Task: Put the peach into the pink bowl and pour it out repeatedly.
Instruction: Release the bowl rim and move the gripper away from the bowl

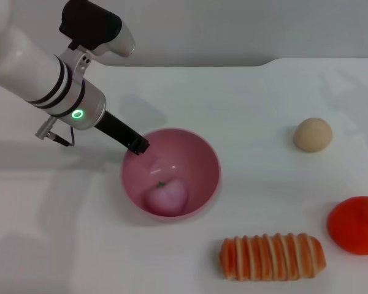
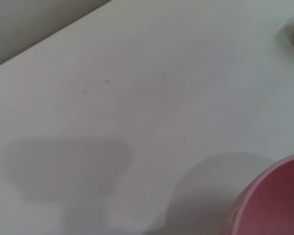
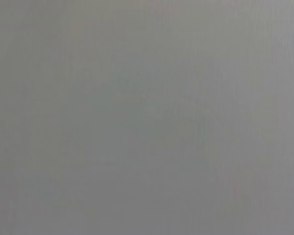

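peach (image 1: 167,196) lies in the pink bowl (image 1: 199,158), near side of its floor. left gripper (image 1: 137,146) sits at the bowl's far-left rim, apparently clamped on it, above and apart from the peach. striped bread (image 1: 272,256) nearest, orange-red fruit (image 1: 356,225) and tan ball (image 1: 313,135) well right on white table (image 1: 245,92).

Peach (image 1: 166,196) inside bowl (image 1: 203,153)

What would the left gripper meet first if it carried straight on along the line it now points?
Probably the bowl: the left gripper sits at its far-left rim, aimed down and inward, so its inner wall comes first, then perhaps the peach. Depth is unclear.
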{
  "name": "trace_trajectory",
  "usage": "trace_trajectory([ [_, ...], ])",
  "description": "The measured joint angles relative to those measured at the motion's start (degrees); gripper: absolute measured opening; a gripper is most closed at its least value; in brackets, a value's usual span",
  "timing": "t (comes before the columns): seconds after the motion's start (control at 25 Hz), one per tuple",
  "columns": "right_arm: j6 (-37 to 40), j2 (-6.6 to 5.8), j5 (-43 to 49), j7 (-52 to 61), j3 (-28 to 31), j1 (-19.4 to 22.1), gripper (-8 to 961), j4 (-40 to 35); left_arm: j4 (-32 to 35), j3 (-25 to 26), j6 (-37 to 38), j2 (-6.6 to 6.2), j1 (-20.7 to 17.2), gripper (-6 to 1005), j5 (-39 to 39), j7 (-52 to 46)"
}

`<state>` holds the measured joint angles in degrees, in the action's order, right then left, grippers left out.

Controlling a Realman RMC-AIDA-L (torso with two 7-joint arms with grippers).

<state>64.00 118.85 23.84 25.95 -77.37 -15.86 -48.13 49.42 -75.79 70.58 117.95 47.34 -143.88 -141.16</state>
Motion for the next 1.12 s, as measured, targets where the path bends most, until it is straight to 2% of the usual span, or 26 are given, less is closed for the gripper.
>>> trace_trajectory([
  [0.44, 3.07, -0.02, -0.07, -0.19, 0.14, -0.06, 414, 1.44, -0.2, 0.06, -1.15, 0.0, -0.32, 82, 0.22, -0.67],
  [0.76, 3.17, -0.02, -0.01, -0.21, -0.1, 0.29, 414, 2.12, 0.21, 0.07, -1.31, 0.09, -0.33, 230, 0.31, -0.89],
  [0.8, 3.18, -0.02, -0.01, -0.21, -0.11, 0.31, 414, 2.24, 0.21, 0.07, -1.31, 0.09, -0.33, 278, 0.31, -0.89],
  [0.92, 3.46, -0.02, -0.01, -0.18, -0.19, 0.3, 414, 3.07, 1.72, 0.64, -1.79, 0.09, 0.1, 423, 3.52, 1.13],
  [1.04, 3.86, -0.12, -0.01, -0.03, -0.41, -0.02, 414, 4.19, 1.72, 0.64, -1.79, 0.09, 0.1, 472, 3.52, 1.13],
  [1.08, 3.88, -0.14, -0.01, -0.03, -0.49, -0.06, 414, 4.4, 4.67, 2.63, -2.55, 0.02, 0.79, 489, 8.84, 4.96],
  [1.12, 4.02, -0.14, -0.01, -0.04, -0.54, -0.06, 414, 4.58, 4.67, 2.63, -2.55, 0.02, 0.79, 505, 8.84, 4.96],
])
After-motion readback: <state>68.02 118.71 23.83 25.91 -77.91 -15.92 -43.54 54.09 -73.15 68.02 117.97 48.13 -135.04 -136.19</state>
